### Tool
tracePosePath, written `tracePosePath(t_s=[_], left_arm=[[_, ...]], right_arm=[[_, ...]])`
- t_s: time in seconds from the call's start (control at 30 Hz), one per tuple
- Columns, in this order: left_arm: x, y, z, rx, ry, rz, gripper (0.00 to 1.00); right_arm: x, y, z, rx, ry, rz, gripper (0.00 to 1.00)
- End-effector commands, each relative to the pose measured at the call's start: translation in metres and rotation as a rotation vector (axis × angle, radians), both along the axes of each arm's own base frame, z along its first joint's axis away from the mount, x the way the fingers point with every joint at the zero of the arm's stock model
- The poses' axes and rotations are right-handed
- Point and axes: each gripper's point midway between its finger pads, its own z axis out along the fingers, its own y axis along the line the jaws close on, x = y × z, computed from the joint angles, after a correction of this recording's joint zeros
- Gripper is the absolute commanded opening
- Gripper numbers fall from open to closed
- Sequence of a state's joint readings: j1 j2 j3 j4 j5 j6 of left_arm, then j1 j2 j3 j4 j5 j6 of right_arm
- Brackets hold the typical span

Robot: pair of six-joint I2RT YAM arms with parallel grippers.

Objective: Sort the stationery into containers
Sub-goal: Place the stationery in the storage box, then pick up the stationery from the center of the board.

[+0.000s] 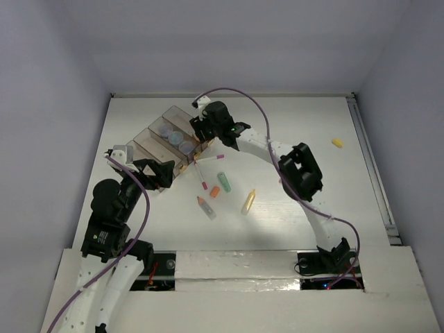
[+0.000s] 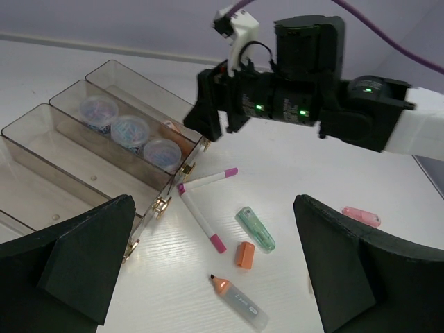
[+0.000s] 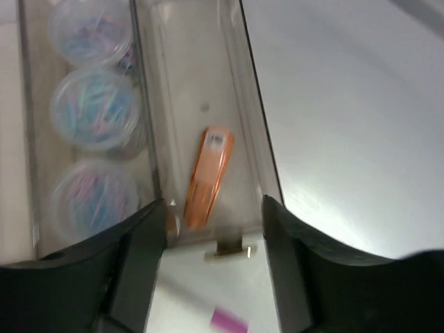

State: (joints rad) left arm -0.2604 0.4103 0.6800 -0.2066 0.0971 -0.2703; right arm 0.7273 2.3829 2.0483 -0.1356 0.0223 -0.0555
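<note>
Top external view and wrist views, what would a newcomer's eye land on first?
The right gripper hangs open over the row of clear brownish plastic compartments, an orange stick lying inside below it. Three round clear tubs of pink and blue bits sit in the next compartment; a yellow stick lies alone far right.

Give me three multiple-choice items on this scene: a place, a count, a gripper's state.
1. Where does the orange stick below the right gripper lie? A: the compartment beside the tubs. B: the tubs' own compartment. C: on the table.
2. How many tubs sit in the containers? A: one. B: three. C: five.
3. The left gripper is: A: shut on a pen. B: open, empty. C: shut on a tub.
Key: 1 A, a divider separates it from the tubs; 2 B, three sit in a row; 3 B, its fingers stand wide apart, nothing between.
</note>
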Motion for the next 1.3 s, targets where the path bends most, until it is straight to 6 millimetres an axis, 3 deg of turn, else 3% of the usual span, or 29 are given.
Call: tracePosePath(t_s=[0.0, 0.03, 0.07, 0.1, 0.13, 0.2, 0.23, 0.27, 0.33, 0.47, 0.5, 0.67, 0.8, 0.97, 1.0, 1.17, 1.27], left_arm=[[0.002, 0.000, 0.009, -0.005, -0.038, -0.002, 0.99], [0.002, -0.001, 0.009, -0.006, -0.040, -0.006, 0.99], [0.001, -0.001, 0.010, -0.006, -0.045, -0.008, 0.99], [0.001, -0.002, 0.009, -0.005, -0.043, -0.009, 0.99], [0.001, -0.002, 0.010, -0.006, -0.045, -0.011, 0.99], [0.000, -0.002, 0.011, -0.007, -0.049, -0.014, 0.99], [0.000, -0.002, 0.011, -0.007, -0.051, -0.016, 0.99], [-0.001, -0.002, 0.012, -0.009, -0.055, -0.016, 0.99], [-0.002, -0.002, 0.013, -0.008, -0.058, -0.017, 0.99], [-0.003, -0.002, 0.014, -0.010, -0.064, -0.020, 0.99], [-0.003, -0.002, 0.014, -0.010, -0.064, -0.019, 0.99], [-0.003, -0.002, 0.014, -0.012, -0.067, -0.017, 0.99], [-0.004, -0.001, 0.014, -0.013, -0.066, -0.014, 0.99], [-0.003, -0.001, 0.014, -0.013, -0.066, -0.012, 0.99], [-0.004, -0.001, 0.015, -0.013, -0.068, -0.014, 0.99], [-0.004, -0.001, 0.015, -0.014, -0.069, -0.012, 0.99], [-0.004, -0.001, 0.015, -0.014, -0.069, -0.015, 0.99]], right_arm=[[-0.014, -0.015, 0.115, 0.204, -0.162, -0.035, 0.60], [-0.029, -0.026, 0.087, 0.192, -0.096, -0.050, 0.55], [-0.041, -0.035, 0.122, 0.269, -0.122, -0.067, 0.50], [-0.048, -0.044, 0.120, 0.275, -0.105, -0.088, 0.32], [-0.057, -0.052, 0.117, 0.278, -0.083, -0.098, 0.24], [-0.083, -0.071, 0.096, 0.267, 0.000, -0.123, 0.11], [-0.092, -0.078, 0.087, 0.253, 0.035, -0.130, 0.10], [-0.105, -0.088, 0.062, 0.226, 0.097, -0.147, 0.07], [-0.126, -0.100, 0.053, 0.195, 0.135, -0.155, 0.00], [-0.161, -0.122, 0.029, 0.156, 0.220, -0.190, 0.00], [-0.172, -0.122, 0.019, 0.135, 0.250, -0.176, 0.00], [-0.193, -0.117, -0.008, 0.062, 0.316, -0.157, 0.10], [-0.199, -0.108, -0.029, 0.019, 0.356, -0.146, 0.24], [-0.197, -0.103, -0.050, -0.034, 0.384, -0.158, 0.29], [-0.195, -0.103, -0.057, -0.052, 0.392, -0.166, 0.35], [-0.192, -0.101, -0.065, -0.076, 0.403, -0.167, 0.39], [-0.196, -0.095, -0.068, -0.088, 0.417, -0.144, 0.48]])
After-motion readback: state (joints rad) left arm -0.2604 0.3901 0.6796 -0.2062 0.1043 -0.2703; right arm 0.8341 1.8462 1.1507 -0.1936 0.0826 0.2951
